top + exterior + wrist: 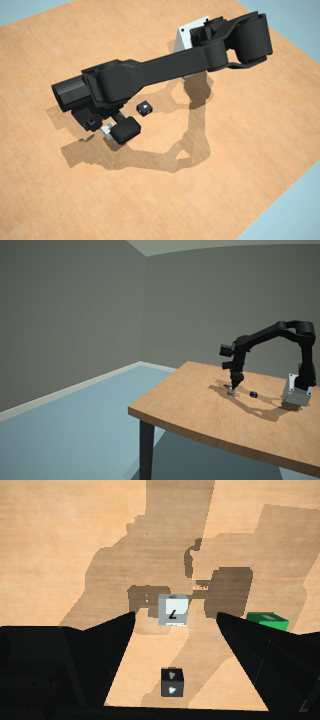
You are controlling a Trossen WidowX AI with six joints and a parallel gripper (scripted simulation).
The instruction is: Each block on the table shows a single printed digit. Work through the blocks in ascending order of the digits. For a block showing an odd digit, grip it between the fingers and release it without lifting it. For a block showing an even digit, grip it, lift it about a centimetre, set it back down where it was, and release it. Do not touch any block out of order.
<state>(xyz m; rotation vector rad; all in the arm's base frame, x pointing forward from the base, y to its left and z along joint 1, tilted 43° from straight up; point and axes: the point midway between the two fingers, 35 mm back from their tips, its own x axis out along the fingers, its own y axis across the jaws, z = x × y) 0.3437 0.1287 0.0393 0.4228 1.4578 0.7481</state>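
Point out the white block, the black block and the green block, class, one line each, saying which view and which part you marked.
white block (173, 610), wrist view, front face bearing the digit
black block (144, 107), top view, upper face
green block (269, 620), wrist view, top face beside the right finger
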